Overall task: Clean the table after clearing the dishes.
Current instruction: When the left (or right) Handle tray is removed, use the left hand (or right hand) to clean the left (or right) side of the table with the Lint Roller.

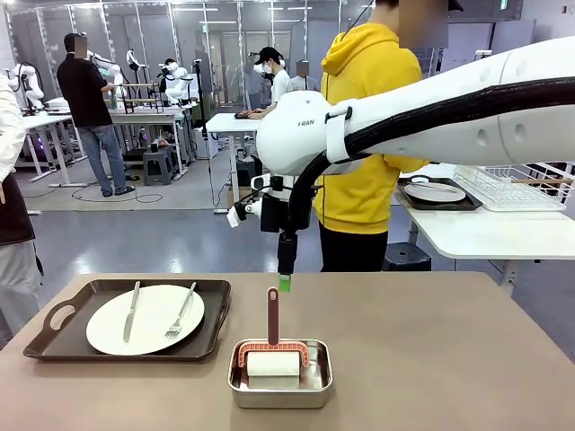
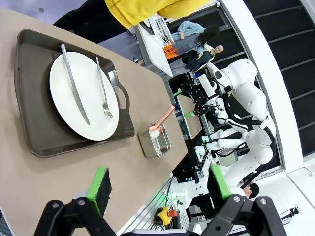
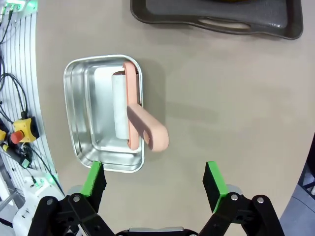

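Note:
On the brown table (image 1: pixel 422 341), at the left, a dark tray (image 1: pixel 54 334) holds a white plate (image 1: pixel 148 314) with a knife (image 1: pixel 131 310) and a fork (image 1: pixel 181 312). The left wrist view shows the same tray (image 2: pixel 37 132) and plate (image 2: pixel 81 93) beyond my open left gripper (image 2: pixel 157 184), which is well clear of them. My right gripper (image 1: pixel 285 280) hangs open just above a pink-handled roller (image 1: pixel 272 316). From the right wrist, that gripper (image 3: pixel 153 181) is open over the roller handle (image 3: pixel 147 130), holding nothing. A second tray with a plate (image 1: pixel 434 192) rests on the white table at the back right.
The roller lies in a small steel pan (image 1: pixel 280 395), also seen as the pan (image 3: pixel 81 123), near the table's front middle. A person in a yellow hoodie (image 1: pixel 364 135) stands at the far side. A wire rack (image 1: pixel 512 184) sits on the white table.

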Robot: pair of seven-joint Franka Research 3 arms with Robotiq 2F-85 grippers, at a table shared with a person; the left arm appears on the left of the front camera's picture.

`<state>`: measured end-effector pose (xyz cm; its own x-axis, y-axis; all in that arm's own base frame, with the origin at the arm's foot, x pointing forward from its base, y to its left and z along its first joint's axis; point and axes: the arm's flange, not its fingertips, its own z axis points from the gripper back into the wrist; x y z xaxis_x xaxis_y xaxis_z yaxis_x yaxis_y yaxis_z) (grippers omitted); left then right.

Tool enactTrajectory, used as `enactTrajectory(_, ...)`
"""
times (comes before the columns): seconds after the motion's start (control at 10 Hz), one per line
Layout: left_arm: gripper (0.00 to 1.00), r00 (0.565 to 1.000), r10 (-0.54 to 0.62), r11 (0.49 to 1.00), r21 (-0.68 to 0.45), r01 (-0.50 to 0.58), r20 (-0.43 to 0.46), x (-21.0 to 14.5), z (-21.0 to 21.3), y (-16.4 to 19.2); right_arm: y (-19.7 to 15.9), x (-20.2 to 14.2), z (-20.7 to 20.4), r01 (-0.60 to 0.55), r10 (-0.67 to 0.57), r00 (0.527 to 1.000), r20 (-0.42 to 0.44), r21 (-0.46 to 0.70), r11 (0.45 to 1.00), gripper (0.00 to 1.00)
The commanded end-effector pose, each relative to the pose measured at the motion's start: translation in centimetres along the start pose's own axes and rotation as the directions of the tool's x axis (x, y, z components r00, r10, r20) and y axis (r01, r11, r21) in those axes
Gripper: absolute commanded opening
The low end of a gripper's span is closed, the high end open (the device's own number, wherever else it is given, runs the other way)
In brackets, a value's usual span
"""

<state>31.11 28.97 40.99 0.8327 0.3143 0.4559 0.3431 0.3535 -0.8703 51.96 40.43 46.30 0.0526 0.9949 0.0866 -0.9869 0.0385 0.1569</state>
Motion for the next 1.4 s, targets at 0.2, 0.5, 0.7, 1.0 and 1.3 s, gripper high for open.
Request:
enactTrajectory(0.2, 1.0, 1.0, -0.006, 1.0, 0.001, 0.006, 0.004, -0.1, 0.2, -0.1, -0.9, 1.3, -1.1, 0.023, -0.024, 1.0, 0.016, 0.053, 0.998, 1.0)
enactTrajectory(0.5, 1.0, 1.0, -0.006, 1.0, 0.001, 0.006, 0.004, -0.1, 0.2, -0.1, -1.6, 2.1, -2.8, 0.047, -0.045, 0.999, -0.017, 0.127, 0.991, 1.0)
enactTrajectory(0.7, 1.0, 1.0, -0.006, 1.0, 0.001, 0.006, 0.004, -0.1, 0.2, -0.1, -2.3, 2.1, -3.8, 0.048, -0.046, 0.999, -0.014, 0.195, 0.98, 1.0)
enactTrajectory(1.0, 1.0, 1.0, -0.006, 1.0, 0.001, 0.006, 0.004, -0.1, 0.2, -0.1, -2.6, 2.4, -5.0, 0.042, -0.035, 0.999, -0.032, 0.236, 0.971, 1.0)
enactTrajectory(1.3, 1.0, 1.0, -0.006, 1.0, 0.001, 0.006, 0.004, -0.1, 0.2, -0.1, -2.4, 3.0, -5.8, 0.045, -0.03, 0.997, -0.066, 0.248, 0.968, 1.0)
